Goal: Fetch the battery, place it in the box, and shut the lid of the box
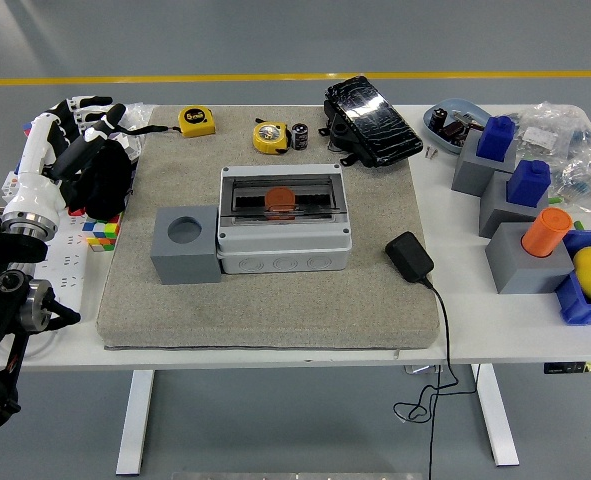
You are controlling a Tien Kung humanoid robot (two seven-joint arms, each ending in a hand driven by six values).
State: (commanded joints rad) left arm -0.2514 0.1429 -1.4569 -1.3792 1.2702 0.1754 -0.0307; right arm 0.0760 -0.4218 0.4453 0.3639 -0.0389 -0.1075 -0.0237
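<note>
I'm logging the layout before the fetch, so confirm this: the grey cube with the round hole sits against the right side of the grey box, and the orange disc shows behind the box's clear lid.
One detail is wrong. In the head view the grey cube with the round hole sits against the left side of the grey box, not the right. The orange disc does show behind the box's clear lid.

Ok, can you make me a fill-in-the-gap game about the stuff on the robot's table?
1. The orange disc lies inside the grey ____.
2. The grey block to the left of the box has a round ____ in its top.
3. The small battery stands right beside a ____ tape measure.
4. The left hand holds ____.

Missing words: box; hole; yellow; nothing
</note>
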